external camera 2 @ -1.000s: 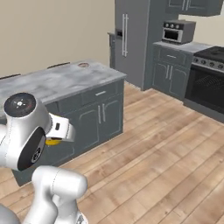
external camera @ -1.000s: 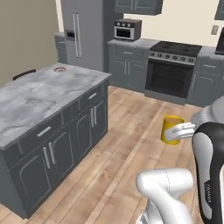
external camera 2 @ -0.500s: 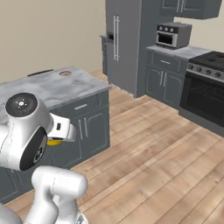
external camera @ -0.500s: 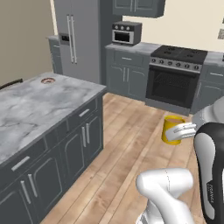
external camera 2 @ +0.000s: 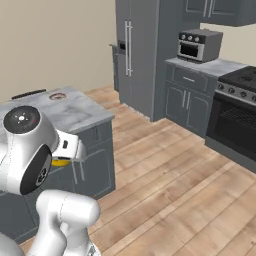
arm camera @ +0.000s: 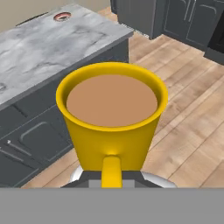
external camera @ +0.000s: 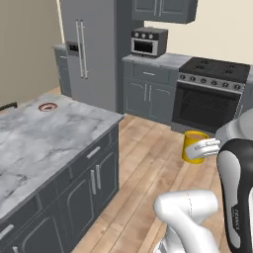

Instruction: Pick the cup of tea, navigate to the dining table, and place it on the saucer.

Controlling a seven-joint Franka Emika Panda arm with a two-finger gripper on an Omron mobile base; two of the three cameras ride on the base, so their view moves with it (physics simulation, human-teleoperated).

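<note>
In the left base view the pincer [external camera: 201,148] holds the small yellow cylindrical cup of tea [external camera: 193,146] above the wooden floor; the marble-topped dining table [external camera: 29,143] lies well left of it, bearing the small round reddish-rimmed saucer [external camera: 47,106] far off. In the right base view a sliver of the cup [external camera 2: 61,162] shows beside the hand. In the hand view the cup [arm camera: 112,120] sits upright, apparently clamped by its handle, which faces the camera, with the saucer [arm camera: 62,16] well beyond.

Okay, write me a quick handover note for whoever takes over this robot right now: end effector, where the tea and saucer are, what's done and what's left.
End effector: shut on the cup of tea, held upright off the floor beside the arm; tea looks level in the hand view.
Saucer: sits near the far corner of the dining table, marble top; also seen in the right base view.
Done: cup picked up and carried.
Left: bring the base closer to the table, reach over to the saucer, set the cup on it, release.
</note>
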